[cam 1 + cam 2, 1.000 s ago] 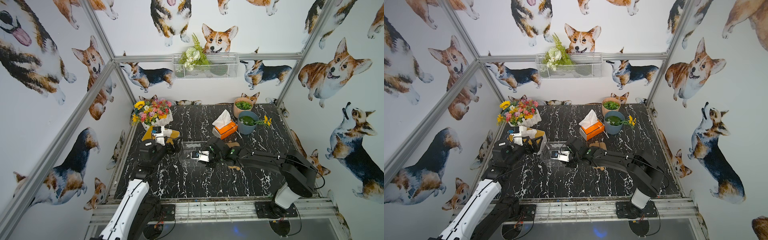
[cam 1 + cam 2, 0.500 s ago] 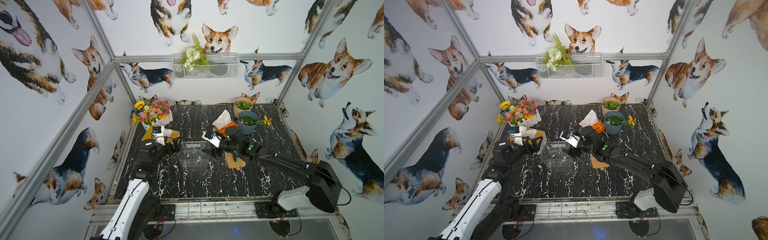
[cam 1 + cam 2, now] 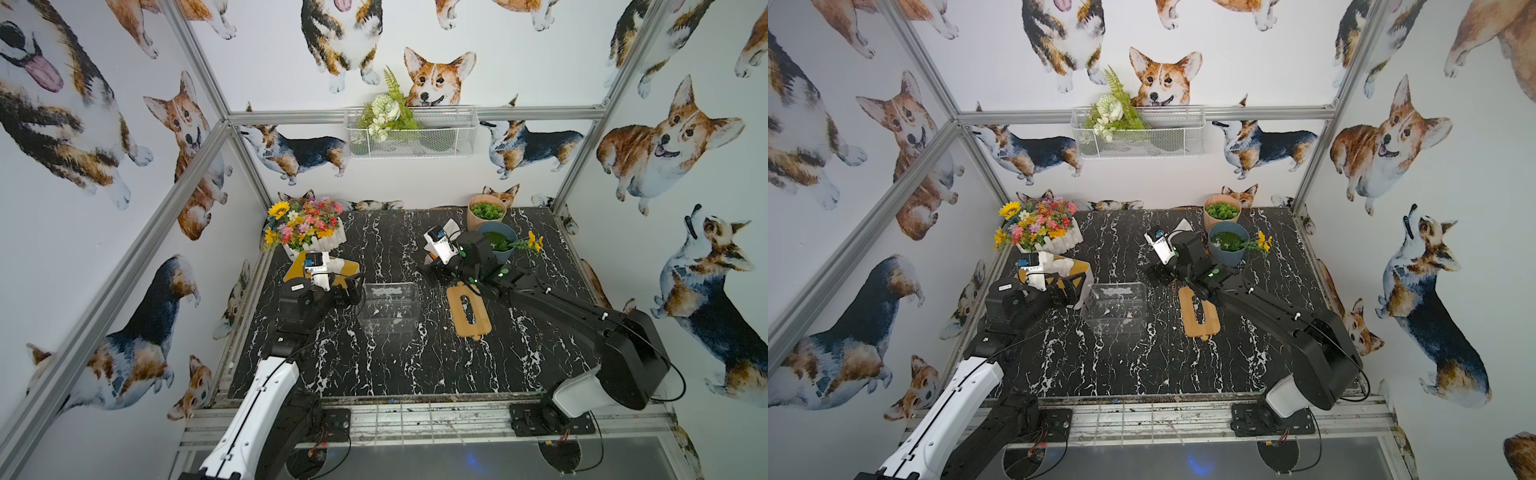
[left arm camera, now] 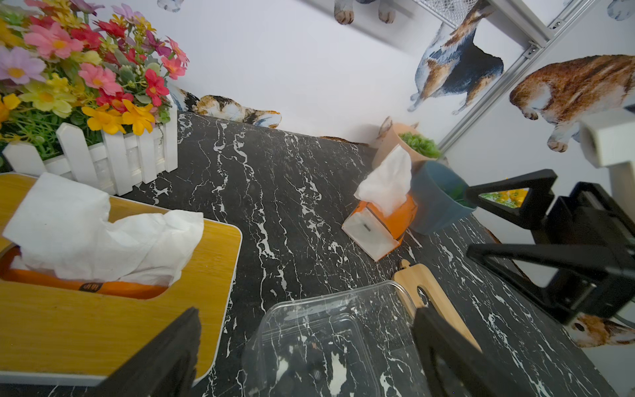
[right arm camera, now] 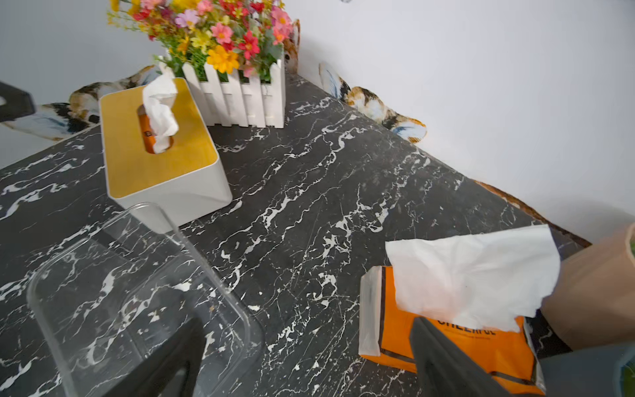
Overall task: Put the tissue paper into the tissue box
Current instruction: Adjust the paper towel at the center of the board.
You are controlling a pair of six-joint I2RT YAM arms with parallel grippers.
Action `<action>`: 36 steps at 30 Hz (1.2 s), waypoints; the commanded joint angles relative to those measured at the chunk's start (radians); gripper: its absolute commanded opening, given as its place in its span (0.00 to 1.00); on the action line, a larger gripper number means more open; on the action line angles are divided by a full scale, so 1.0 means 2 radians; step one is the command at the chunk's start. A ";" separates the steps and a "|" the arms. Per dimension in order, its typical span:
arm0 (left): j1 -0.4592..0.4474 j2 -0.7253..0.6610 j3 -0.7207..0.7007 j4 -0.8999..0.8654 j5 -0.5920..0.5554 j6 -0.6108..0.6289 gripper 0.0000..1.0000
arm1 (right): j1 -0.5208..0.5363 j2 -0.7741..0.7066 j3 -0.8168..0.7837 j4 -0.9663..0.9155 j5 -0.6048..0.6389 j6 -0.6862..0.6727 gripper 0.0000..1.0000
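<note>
Black marble tabletop [image 3: 374,365] filled the floor of the corgi-papered cell. An orange tissue pack [image 5: 395,326], a white sheet sticking out of it, lay toward the upper right of the table in both top views, just beside the blue pot [image 3: 1225,257]. The right gripper [image 5: 307,323] hovered over the pack with jaws spread wide, gripping nothing. At the centre stood the clear tissue box [image 3: 388,309], with its bamboo lid [image 3: 468,309] flat beside it. The left gripper [image 4: 307,312] hung wide open at the box's left edge, holding nothing.
</note>
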 commanded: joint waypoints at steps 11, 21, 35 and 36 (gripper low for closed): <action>0.000 -0.002 0.003 0.008 0.002 0.002 1.00 | -0.031 0.116 0.103 -0.056 0.057 0.032 1.00; 0.000 -0.003 0.003 0.007 0.003 0.002 1.00 | -0.059 0.178 0.154 -0.073 0.026 0.070 1.00; 0.000 -0.003 0.003 0.007 0.005 0.001 1.00 | -0.072 0.227 0.160 -0.105 -0.003 0.094 1.00; 0.000 -0.003 0.003 0.007 0.005 0.002 1.00 | -0.071 0.228 0.160 -0.111 -0.005 0.096 1.00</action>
